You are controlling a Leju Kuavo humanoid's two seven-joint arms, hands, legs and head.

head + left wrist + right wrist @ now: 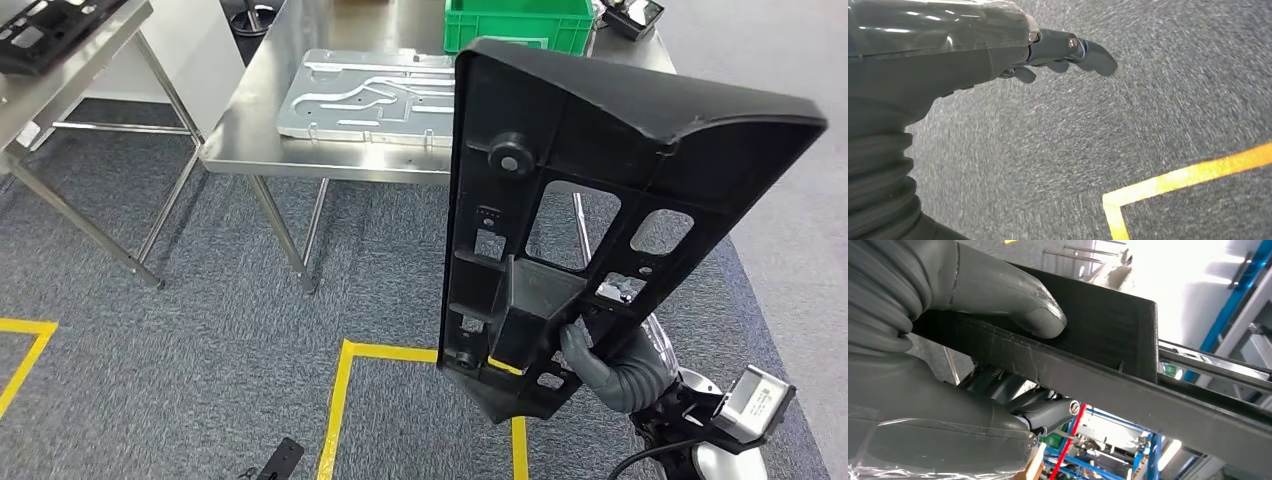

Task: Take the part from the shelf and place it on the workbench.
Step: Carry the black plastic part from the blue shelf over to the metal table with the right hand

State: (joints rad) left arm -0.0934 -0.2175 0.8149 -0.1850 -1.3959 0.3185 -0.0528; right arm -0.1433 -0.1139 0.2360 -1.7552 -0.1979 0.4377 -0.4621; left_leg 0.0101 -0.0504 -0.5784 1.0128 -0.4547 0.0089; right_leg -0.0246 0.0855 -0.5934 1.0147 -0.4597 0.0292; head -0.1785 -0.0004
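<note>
I am watching my right hand (608,362) gripping the black plastic part (590,200) near its lower end, thumb (1040,315) pressing flat on one face while the darker fingers (1048,412) are curling under the opposite edge. The part is standing nearly upright in front of me, off the floor, its wide flared end tilting toward the upper right and its cut-out windows facing me. My left hand (1058,50) is hanging over the grey carpet (1058,150) holding nothing, its fingers lying loosely apart and only slightly bent. Beyond the part, the steel workbench (250,130) is standing well ahead of me, carrying a flat grey metal plate (370,95) and, just behind it, a green crate (515,22). Yellow tape lines (345,400) are running across the carpet between me and the bench. A second steel table (60,70) is sitting off to the left.
</note>
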